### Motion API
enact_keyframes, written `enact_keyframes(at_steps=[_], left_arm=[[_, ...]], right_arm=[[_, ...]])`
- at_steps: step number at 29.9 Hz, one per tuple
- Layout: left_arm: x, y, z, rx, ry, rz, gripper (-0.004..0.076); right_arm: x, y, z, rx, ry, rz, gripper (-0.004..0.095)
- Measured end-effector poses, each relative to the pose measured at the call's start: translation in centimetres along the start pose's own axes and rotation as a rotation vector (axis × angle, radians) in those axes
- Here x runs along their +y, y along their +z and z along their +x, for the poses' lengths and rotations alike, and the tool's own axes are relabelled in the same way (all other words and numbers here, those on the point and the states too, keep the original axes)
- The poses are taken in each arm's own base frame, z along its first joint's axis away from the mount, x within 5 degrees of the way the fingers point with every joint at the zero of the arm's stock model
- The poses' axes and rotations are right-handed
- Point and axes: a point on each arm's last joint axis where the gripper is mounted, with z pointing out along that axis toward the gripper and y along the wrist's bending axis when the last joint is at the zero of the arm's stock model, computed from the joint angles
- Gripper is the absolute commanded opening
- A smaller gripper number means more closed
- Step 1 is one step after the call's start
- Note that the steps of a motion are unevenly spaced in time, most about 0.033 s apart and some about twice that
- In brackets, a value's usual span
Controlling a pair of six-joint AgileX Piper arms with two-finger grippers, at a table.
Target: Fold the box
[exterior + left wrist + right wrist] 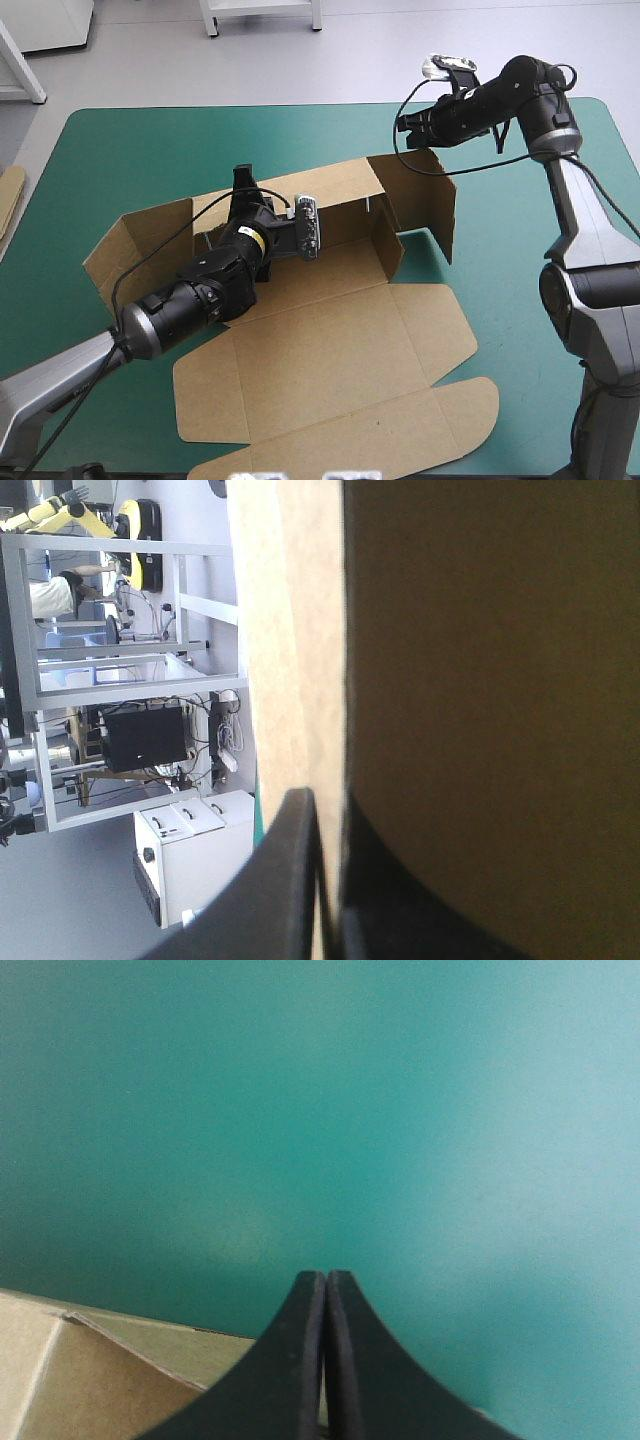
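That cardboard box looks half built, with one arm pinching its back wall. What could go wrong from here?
1. The left tool is shut on the far wall of the box at a single spot, so the board might crease or slip free when pulled.
2. The right side wall stands splayed outward and untucked. The shut right tool hovers by its far corner, apparently not holding it, so it may flop back down.

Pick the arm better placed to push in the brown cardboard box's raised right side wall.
Right, likely. The black-finned right gripper is shut, empty, just beyond the side wall's far corner; the left gripper is shut on the box's back wall.
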Motion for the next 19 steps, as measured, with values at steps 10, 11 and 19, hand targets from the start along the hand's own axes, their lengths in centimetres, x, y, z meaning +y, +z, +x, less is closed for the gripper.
enact_keyframes(at_steps=[10,11,19], left_arm=[[-0.1,0.0,-0.1,-0.006,-0.006,0.009,-0.0008],[-0.1,0.0,-0.1,-0.008,-0.006,0.008,-0.0008],[-0.1,0.0,-0.1,-0.009,-0.009,0.011,-0.0008]], right_arm=[[0.1,1.0,1.7,0.076,0.014,-0.007,0.0000],[0.3,1.1,2.0,0.087,0.008,-0.010,0.0000],[1.5,-0.3,3.5,0.106,-0.039,-0.037,0.0000]])
